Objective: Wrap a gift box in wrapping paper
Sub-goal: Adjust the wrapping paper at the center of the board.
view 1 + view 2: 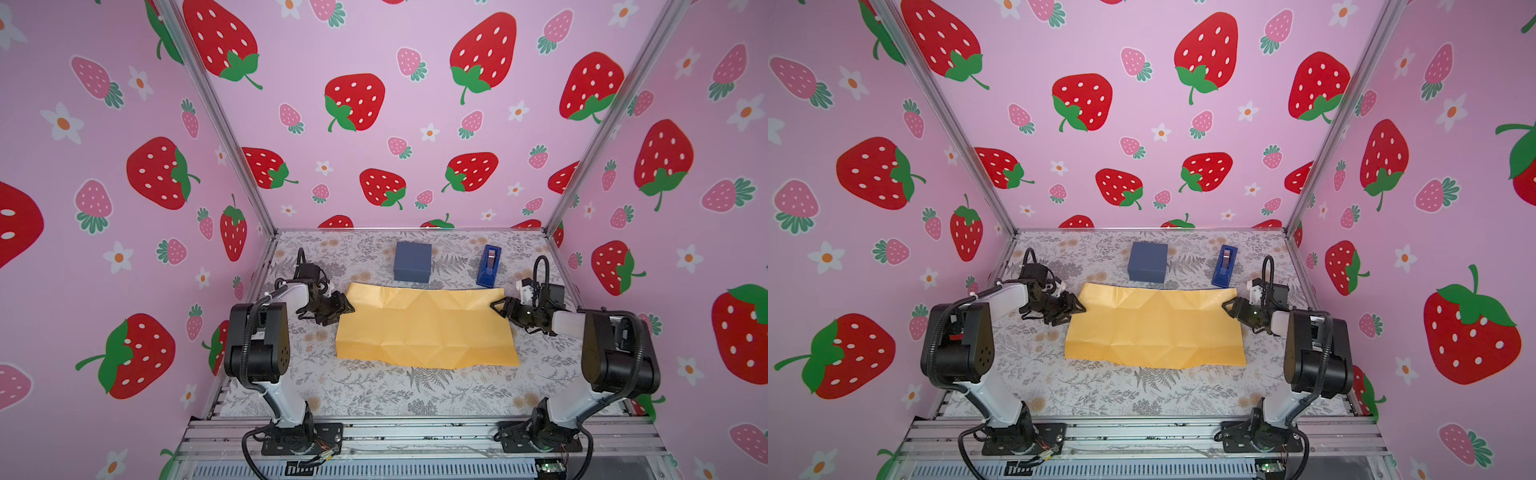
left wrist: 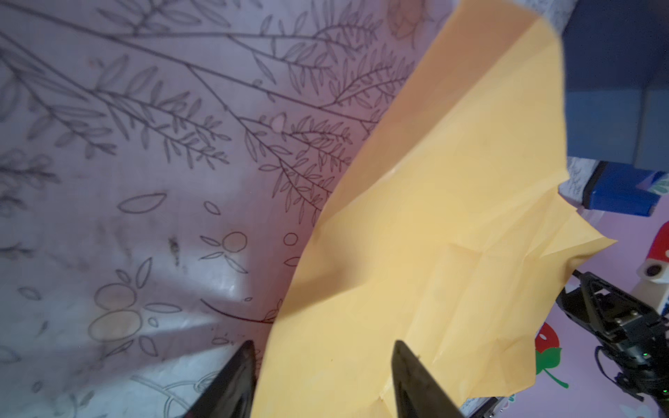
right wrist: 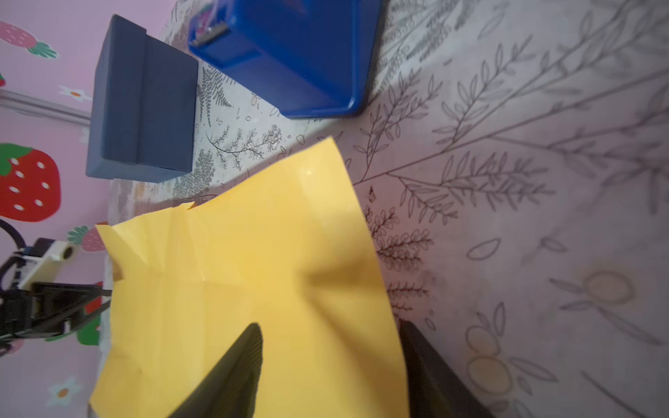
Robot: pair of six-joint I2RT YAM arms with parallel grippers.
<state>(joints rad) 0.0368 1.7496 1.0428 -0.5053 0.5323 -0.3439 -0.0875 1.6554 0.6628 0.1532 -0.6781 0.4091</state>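
**Grasping the sheet by its two ends.** The wrapping paper [image 1: 424, 328] lies spread in the middle of the surface [image 1: 374, 390], pale yellow-orange face up. It is creased but nearly flat, and its long sides run across the scene. The gift box [image 1: 412, 262] stands closed just beyond the sheet's far edge, apart from it and not yet on it. A blue tape dispenser [image 1: 490, 266] stands to the box's right, near the sheet's far right corner.

We find the left hand [image 1: 348, 309] at the sheet's left short edge and the right hand [image 1: 497, 305] at its right short edge, each toward a far corner. In the left wrist view the paper's edge runs between the fingers [image 2: 412, 383], one over the sheet and one on the bare-surface side. The right wrist view shows the same for that hand's fingers [image 3: 231, 372]. Each hand stands about half wide with a plain gap around the paper, so we read neither as gripping it.

We judge the step in hand to be the two-ended grasp of the sheet, early in the task. The next move calls for both hands to narrow on the paper together. They should then lift evenly, with only light tension, so the creased sheet neither slips nor tears before the box is brought onto it.
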